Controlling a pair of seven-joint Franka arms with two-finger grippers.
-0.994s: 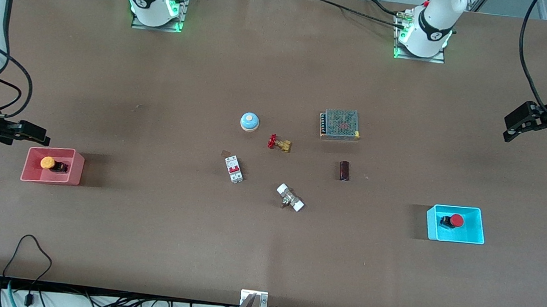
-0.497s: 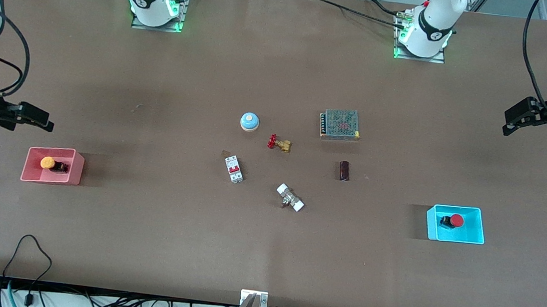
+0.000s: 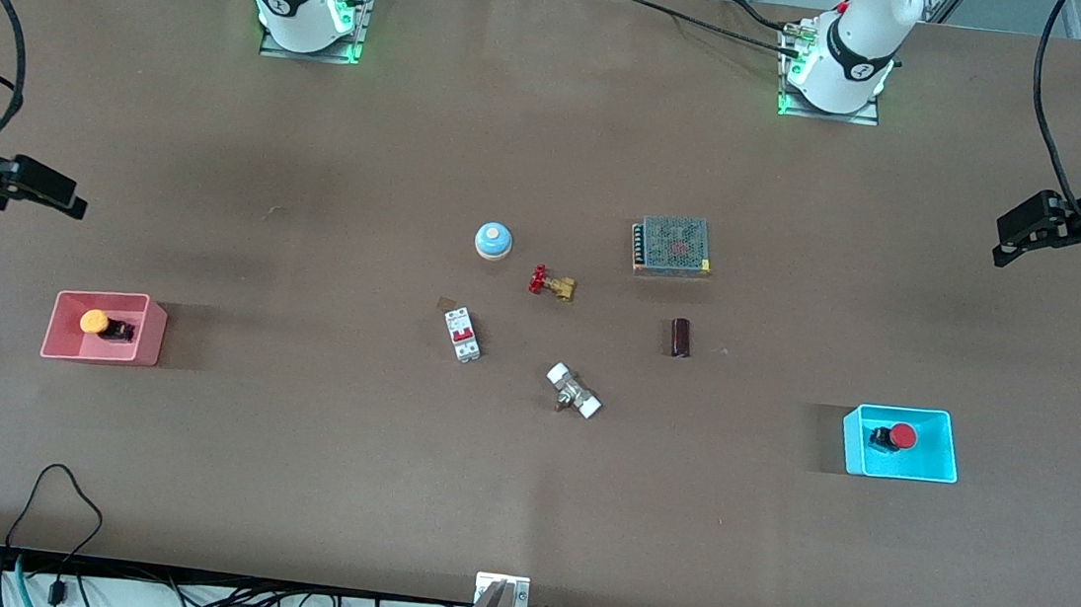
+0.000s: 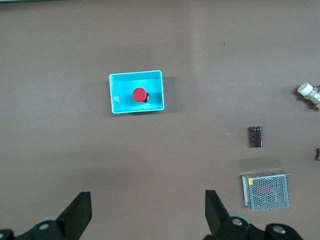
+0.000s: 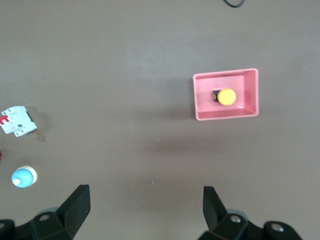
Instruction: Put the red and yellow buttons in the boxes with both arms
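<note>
The orange-yellow button (image 3: 94,322) lies in the pink-red box (image 3: 60,347) at the right arm's end of the table; both show in the right wrist view, button (image 5: 226,96) in box (image 5: 202,111). The red button (image 3: 902,435) lies in the cyan box (image 3: 941,469) at the left arm's end; both show in the left wrist view, button (image 4: 139,94) in box (image 4: 156,102). My right gripper (image 3: 51,189) is open and empty, high over bare table. My left gripper (image 3: 1018,235) is open and empty, high over bare table.
Mid-table lie a light-blue dome (image 3: 493,239), a brass valve with red handle (image 3: 551,284), a white circuit breaker (image 3: 462,333), a white-ended fitting (image 3: 573,392), a dark cylinder (image 3: 681,337) and a mesh power supply (image 3: 672,245). Cables hang along the table's near edge.
My right gripper has moved away from the pink-red box, toward the robots' bases. My left gripper has shifted slightly, then held still. Both buttons stay in their boxes.
</note>
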